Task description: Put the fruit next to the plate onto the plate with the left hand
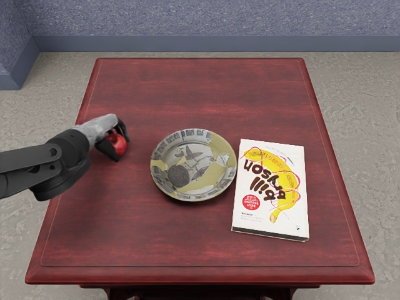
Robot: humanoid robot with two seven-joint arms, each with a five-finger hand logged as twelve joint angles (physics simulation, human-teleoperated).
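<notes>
Book (270,187) lies lower right beside the plate (194,133). At frame left, the left hand (103,134) has its fingers (121,131) clamped on the red fruit (117,144). The grasp seems made, so lifting it rightward comes next.

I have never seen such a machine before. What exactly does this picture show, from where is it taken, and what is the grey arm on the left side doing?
This is a computer simulation of a humanoid robot, not a real photograph. The camera sits in the robot's head and looks down at a slant on a dark red wooden table. The arm that enters from the left edge ends in the left hand, which has five fingers. These curl around a small red fruit. I cannot tell whether the fruit is lifted or rests on the table. A patterned plate lies to the right of the fruit, and a white and yellow book lies further right. The right hand is not in the picture.
</notes>
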